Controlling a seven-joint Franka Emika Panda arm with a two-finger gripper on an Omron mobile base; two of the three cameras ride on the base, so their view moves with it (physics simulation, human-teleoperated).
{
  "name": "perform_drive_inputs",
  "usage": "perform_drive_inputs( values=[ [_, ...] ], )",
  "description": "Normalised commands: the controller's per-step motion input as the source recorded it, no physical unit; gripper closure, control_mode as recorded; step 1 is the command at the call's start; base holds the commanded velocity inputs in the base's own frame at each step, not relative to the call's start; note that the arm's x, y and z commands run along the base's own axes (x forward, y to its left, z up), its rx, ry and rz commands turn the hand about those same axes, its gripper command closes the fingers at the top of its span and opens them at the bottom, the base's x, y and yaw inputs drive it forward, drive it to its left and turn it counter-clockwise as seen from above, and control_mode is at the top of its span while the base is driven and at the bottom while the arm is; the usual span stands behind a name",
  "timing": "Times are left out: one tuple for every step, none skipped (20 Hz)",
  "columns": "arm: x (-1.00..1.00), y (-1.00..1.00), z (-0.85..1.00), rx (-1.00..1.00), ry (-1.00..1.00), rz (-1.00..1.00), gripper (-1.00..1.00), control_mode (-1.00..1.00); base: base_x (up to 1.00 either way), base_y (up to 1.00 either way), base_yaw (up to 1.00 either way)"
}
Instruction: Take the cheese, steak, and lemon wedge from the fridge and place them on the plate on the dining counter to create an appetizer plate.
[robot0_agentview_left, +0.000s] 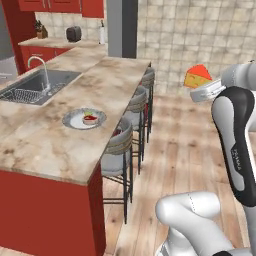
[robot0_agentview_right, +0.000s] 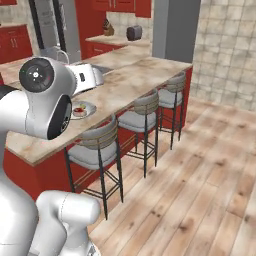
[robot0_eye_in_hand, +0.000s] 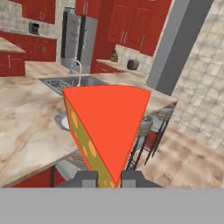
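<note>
- The tool is clamped on the cheese, its two dark fingertips pinching the narrow point of the wedge at the 6 o'clock edge of the hand view.
- The cheese fans out from the tips toward 12 o'clock, red face to the camera and its yellow, holed side at 9 o'clock; gripping the point likely leaves the wide end free to be set down first.
- In the left base view the same wedge hangs in the air at about 2 o'clock, over the wooden floor and well apart from the surface, not yet above it.
- The plate sits on the surface near the stools' edge, at about 9 o'clock from the cheese; it already carries the steak and what looks like the lemon wedge.
- The arm rises from the lower right of that view, its dark-sided link upright and the wrist bent toward the surface, carrying the cheese high.
- A steel sink lies beyond the plate, toward 11 o'clock.
</note>
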Motion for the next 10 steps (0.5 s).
perform_drive_inputs(
  values=[
    [0.0, 0.0, 0.0, 0.0, 0.0, 0.0, 1.0, 1.0, 0.48, -0.62, 0.35],
    [0.0, 0.0, 0.0, 0.0, 0.0, 0.0, 1.0, 1.0, 0.44, -0.49, 0.35],
    [0.0, 0.0, 0.0, 0.0, 0.0, 0.0, 1.0, 1.0, 0.41, -0.36, 0.36],
    [0.0, 0.0, 0.0, 0.0, 0.0, 0.0, 1.0, 1.0, 0.34, -0.21, 0.37],
    [0.0, 0.0, 0.0, 0.0, 0.0, 0.0, 1.0, 1.0, 0.31, -0.1, 0.37],
    [0.0, 0.0, 0.0, 0.0, 0.0, 0.0, 1.0, 1.0, 0.26, 0.0, 0.38],
    [0.0, 0.0, 0.0, 0.0, 0.0, 0.0, 1.0, 1.0, 0.2, 0.0, 0.39],
    [0.0, 0.0, 0.0, 0.0, 0.0, 0.0, 1.0, 1.0, 0.16, 0.0, 0.4],
    [0.0, 0.0, 0.0, 0.0, 0.0, 0.0, 1.0, 1.0, 0.19, 0.0, 0.4],
    [0.0, 0.0, 0.0, 0.0, 0.0, 0.0, 1.0, 1.0, 0.27, 0.0, 0.39]
  ],
)
